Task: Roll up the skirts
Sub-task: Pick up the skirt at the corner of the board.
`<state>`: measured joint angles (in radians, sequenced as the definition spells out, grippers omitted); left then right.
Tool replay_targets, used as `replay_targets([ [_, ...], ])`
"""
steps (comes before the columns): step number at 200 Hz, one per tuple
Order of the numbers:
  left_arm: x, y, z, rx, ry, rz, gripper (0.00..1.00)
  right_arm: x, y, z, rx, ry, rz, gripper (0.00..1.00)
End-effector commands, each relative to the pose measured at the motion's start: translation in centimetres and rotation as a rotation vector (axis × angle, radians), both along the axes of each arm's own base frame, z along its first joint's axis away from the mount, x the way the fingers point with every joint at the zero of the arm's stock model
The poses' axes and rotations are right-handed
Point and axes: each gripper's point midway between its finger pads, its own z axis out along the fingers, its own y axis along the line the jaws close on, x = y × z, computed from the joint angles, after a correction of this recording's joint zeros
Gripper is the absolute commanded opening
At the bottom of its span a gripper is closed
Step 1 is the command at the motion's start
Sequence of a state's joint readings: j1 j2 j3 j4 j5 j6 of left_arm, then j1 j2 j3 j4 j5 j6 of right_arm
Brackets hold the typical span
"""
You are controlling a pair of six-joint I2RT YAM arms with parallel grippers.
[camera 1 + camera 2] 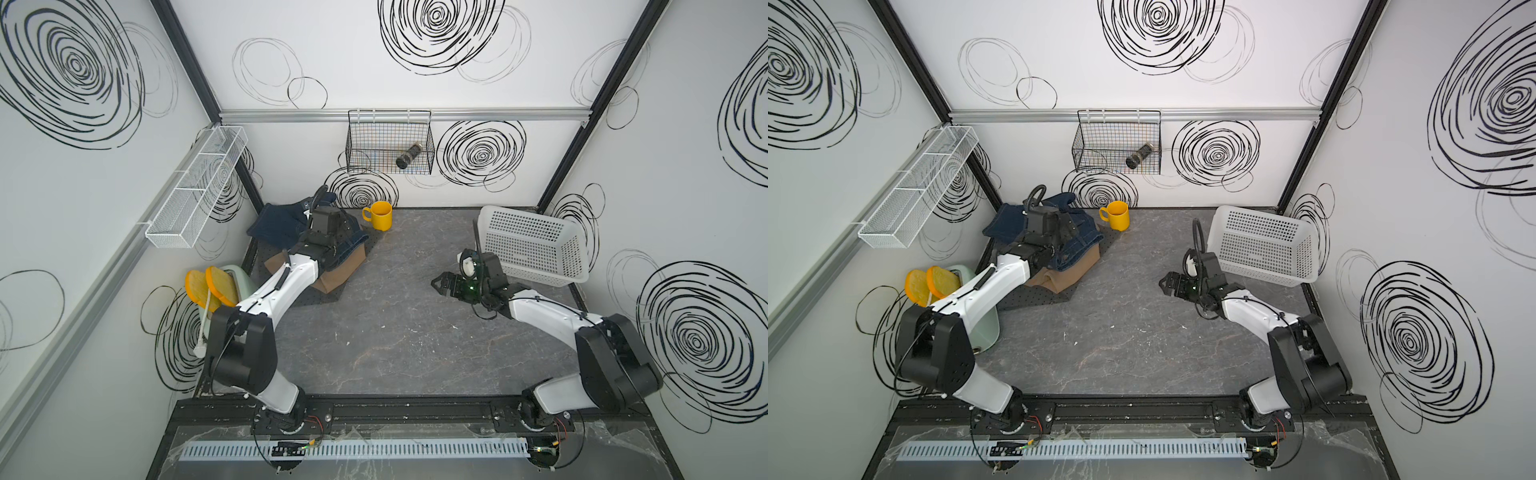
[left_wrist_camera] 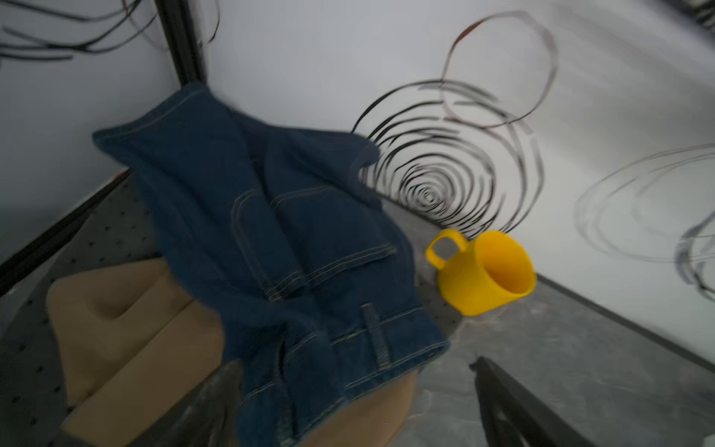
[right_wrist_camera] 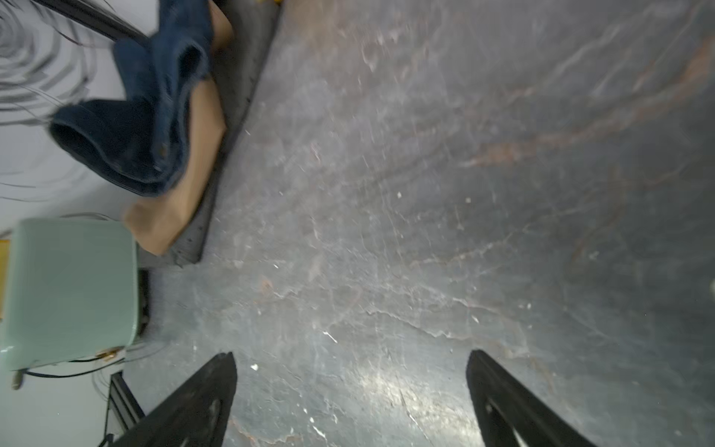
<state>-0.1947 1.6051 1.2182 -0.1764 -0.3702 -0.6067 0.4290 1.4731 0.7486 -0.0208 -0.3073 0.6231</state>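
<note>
Left wrist view: blue skirt [image 2: 278,240] tops the pile

Far left, it lies on tan skirt [image 2: 116,309], on dotted skirt [image 1: 1034,298]. Left gripper [image 2: 352,363] hangs wide open over it. Right gripper [image 3: 351,353] is open too, holding nothing. Best, I think, to pinch one edge and pull it flat. Wire basket [image 1: 353,137] holds a dark can [image 1: 409,154]. White basket [image 1: 532,245] and cup [image 1: 380,216] look empty.

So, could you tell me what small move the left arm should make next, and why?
Probably lower the left gripper onto the denim skirt and close on its waistband edge. Its jaws stand open above the denim, which lies crumpled on top of the tan skirt, so it likely must come off the pile before rolling on the tabletop.
</note>
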Motion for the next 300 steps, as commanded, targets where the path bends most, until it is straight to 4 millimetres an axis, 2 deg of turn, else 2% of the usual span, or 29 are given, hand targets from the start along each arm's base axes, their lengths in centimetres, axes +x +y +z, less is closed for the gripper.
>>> replay_targets([
  [1, -1.0, 2.3, -3.6, -0.063, 0.185, 0.058, 0.97, -2.8, -1.0, -3.5, -0.110, 0.139, 0.005, 0.96],
  [31, 0.6, 0.9, -5.6, -0.083, 0.247, 0.029, 1.00, -2.7, -0.4, -3.5, -0.103, 0.140, 0.023, 0.96],
  [49, 0.8, 1.1, -6.2, -0.109, 0.240, 0.054, 0.87, -2.6, -0.5, -3.0, -0.111, 0.120, 0.023, 0.96],
  [67, 0.9, 1.7, -7.0, -0.167, 0.243, 0.083, 0.65, -2.5, -0.9, -2.5, -0.121, 0.092, 0.010, 0.95],
  [73, 0.9, 1.7, -7.3, -0.197, 0.241, 0.083, 0.63, -2.5, -1.0, -2.3, -0.125, 0.084, 0.004, 0.95],
  [83, 1.1, 1.3, -7.3, -0.232, 0.226, 0.062, 0.74, -2.4, -1.2, -1.9, -0.128, 0.070, -0.003, 0.95],
  [91, 1.3, 1.0, -7.0, -0.237, 0.212, 0.041, 0.94, -2.3, -1.2, -1.5, -0.123, 0.057, -0.003, 0.95],
  [96, 1.5, 0.7, -6.8, -0.234, 0.202, 0.021, 0.98, -2.2, -1.1, -1.2, -0.120, 0.050, -0.001, 0.95],
  [108, 1.9, -0.4, -5.8, -0.219, 0.171, -0.045, 0.99, -2.1, -0.9, -0.5, -0.108, 0.031, 0.007, 0.95],
  [122, 1.9, -0.5, -5.5, -0.190, 0.162, -0.058, 0.99, -1.9, -0.8, 0.3, -0.101, 0.012, 0.008, 0.95],
  [157, 2.2, -0.4, -7.7, -0.100, 0.259, -0.047, 0.98, -1.5, -0.7, 0.9, -0.110, -0.005, 0.015, 0.95],
  [163, 2.0, -0.2, -7.9, -0.080, 0.270, -0.032, 0.92, -1.4, -0.8, 1.0, -0.111, -0.006, 0.013, 0.95],
  [172, 1.8, 0.1, -7.9, -0.062, 0.276, -0.007, 0.77, -1.3, -0.9, 1.1, -0.115, -0.005, 0.009, 0.95],
  [173, 1.8, 0.0, -7.9, -0.063, 0.277, -0.006, 0.72, -1.4, -0.9, 1.1, -0.115, -0.005, 0.010, 0.95],
  [189, 1.3, 0.9, -6.7, -0.039, 0.258, 0.042, 0.33, -1.4, -1.2, 1.4, -0.116, -0.005, -0.001, 0.94],
  [203, 0.7, 1.5, -3.9, -0.032, 0.210, 0.079, 0.00, -1.2, -1.7, 1.9, -0.101, -0.015, -0.022, 0.93],
  [215, 0.1, 1.2, -0.6, -0.031, 0.137, 0.083, 0.00, -1.0, -2.2, 2.5, -0.060, -0.015, -0.047, 0.91],
  [233, -1.4, -0.4, 5.9, -0.061, -0.029, 0.045, 0.00, -0.5, -2.8, 4.1, 0.054, -0.013, -0.079, 0.85],
  [247, -3.1, -2.3, 11.8, -0.109, -0.176, -0.021, 0.00, -0.1, -2.9, 6.0, 0.148, -0.019, -0.091, 0.83],
  [264, -5.3, -5.4, 19.0, -0.177, -0.349, -0.143, 0.00, 0.7, -3.2, 9.0, 0.225, -0.053, -0.107, 0.82],
  [284, -8.5, -9.8, 27.7, -0.253, -0.531, -0.319, 0.00, 1.7, -4.0, 13.8, 0.269, -0.134, -0.151, 0.85],
  [300, -10.8, -12.8, 32.6, -0.299, -0.608, -0.431, 0.00, 2.1, -5.0, 17.3, 0.301, -0.218, -0.199, 0.89],
])
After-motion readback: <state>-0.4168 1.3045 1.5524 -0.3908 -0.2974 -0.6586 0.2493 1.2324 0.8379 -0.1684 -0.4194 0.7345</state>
